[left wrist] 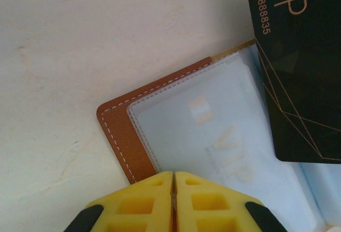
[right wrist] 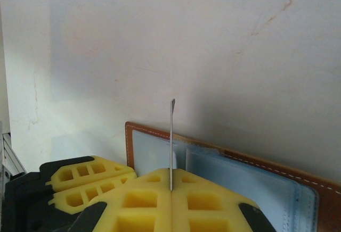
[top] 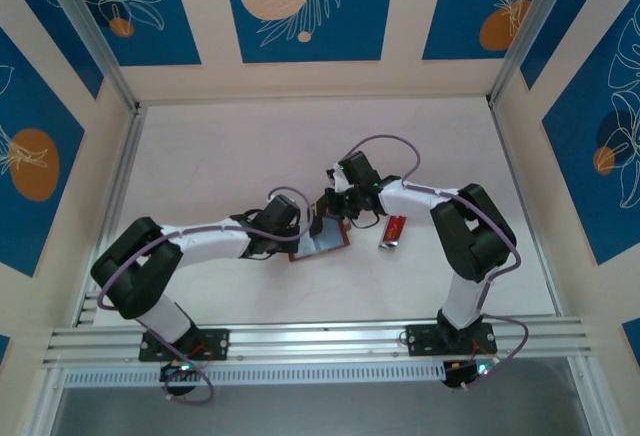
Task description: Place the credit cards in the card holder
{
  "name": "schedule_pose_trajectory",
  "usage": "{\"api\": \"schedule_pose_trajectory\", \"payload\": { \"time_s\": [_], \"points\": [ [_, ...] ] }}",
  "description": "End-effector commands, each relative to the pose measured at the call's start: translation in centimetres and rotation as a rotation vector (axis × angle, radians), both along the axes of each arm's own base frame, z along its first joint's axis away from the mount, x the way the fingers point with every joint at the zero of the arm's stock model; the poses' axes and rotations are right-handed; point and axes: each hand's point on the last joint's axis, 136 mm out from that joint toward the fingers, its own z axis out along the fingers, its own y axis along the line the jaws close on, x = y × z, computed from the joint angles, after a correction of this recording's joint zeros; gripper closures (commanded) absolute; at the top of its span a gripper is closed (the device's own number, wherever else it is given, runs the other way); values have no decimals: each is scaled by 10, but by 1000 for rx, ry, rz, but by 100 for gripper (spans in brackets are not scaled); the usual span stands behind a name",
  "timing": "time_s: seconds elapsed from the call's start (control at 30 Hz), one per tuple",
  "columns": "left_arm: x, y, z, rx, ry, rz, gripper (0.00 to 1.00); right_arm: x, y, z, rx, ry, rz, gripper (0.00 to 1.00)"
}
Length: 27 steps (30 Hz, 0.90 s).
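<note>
The card holder (top: 325, 246) lies open on the table, brown-edged (left wrist: 120, 131) with pale clear sleeves (right wrist: 154, 152). One sleeve holds a pale card marked VIP (left wrist: 224, 136). My left gripper (left wrist: 174, 176) is shut, its yellow tips on the holder's left edge with nothing visibly between them; its fingers (right wrist: 88, 181) also show beside the holder. My right gripper (right wrist: 171, 181) is shut on a credit card, seen edge-on (right wrist: 171, 131) and standing upright over the sleeves; its face is black with gold lettering (left wrist: 298, 72). A red packet (top: 394, 231) lies to the right of the holder.
Both arms meet over the holder in mid-table (top: 303, 233), (top: 335, 211). An aluminium rail (top: 320, 336) runs along the near edge, with frame posts (top: 115, 196) and patterned walls on the other sides. Bare white tabletop (top: 250, 146) lies behind the grippers.
</note>
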Motion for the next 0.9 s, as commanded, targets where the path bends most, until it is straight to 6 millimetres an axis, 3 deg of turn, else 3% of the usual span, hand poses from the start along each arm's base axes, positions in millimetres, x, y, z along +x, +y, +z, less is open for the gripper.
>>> {"api": "schedule_pose_trajectory", "payload": {
  "time_s": [0.0, 0.53, 0.87],
  "points": [
    [-20, 23, -29, 95, 90, 18, 91, -4, -2, -7, -5, 14, -1, 100],
    [-20, 22, -31, 93, 93, 18, 91, 8, -15, -8, -13, 8, -38, 100],
    [-20, 20, -32, 92, 96, 19, 91, 4, -5, 0, 51, 18, -10, 100]
  ]
}}
